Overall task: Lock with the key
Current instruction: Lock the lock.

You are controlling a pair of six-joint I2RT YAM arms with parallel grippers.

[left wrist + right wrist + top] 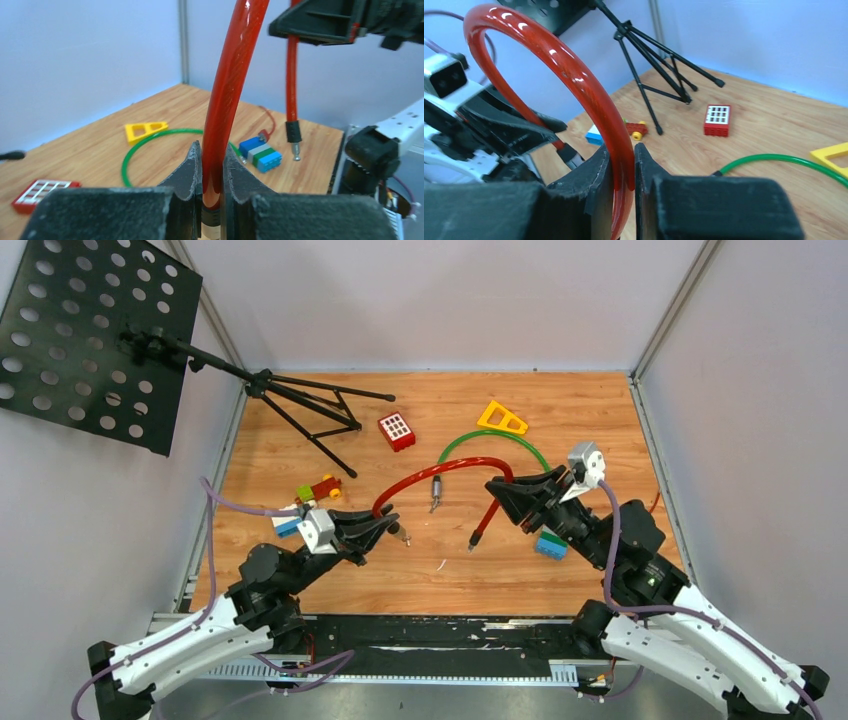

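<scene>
From overhead, the table (600,420) is boxed in by grey walls (760,390) on the left, right and back, and both my arms reach in from the near edge. The tightest corner is back left, where a music stand (90,330) spreads its legs onto the wood. The near-centre strip between the two arms is bare board, and so is the back right corner beyond the yellow triangle (502,418). A green cable (490,438) arcs across the back middle, and a red block (396,431) sits near the stand's legs. A cluster of toy bricks (318,490) sits just behind my left gripper (390,525). A blue and green brick (549,544) lies on the wood right beside the wrist behind my right gripper (622,150).

The red cable lock (450,467) is up off the table, strung in an arch between the two grippers. My left fingers (187,175) are closed narrow on it just above the black collar at one end, touching it on both sides. A small metal stub (403,536) pokes out past that gripper; it is too small for me to say what it is. My right fingers (594,175) are pinched on the cable further along, and the red tube fills the gap between them. Past that grip the cable drops to a thin, black-collared pin end (296,150) hanging toward the table near the blue and green brick.
</scene>
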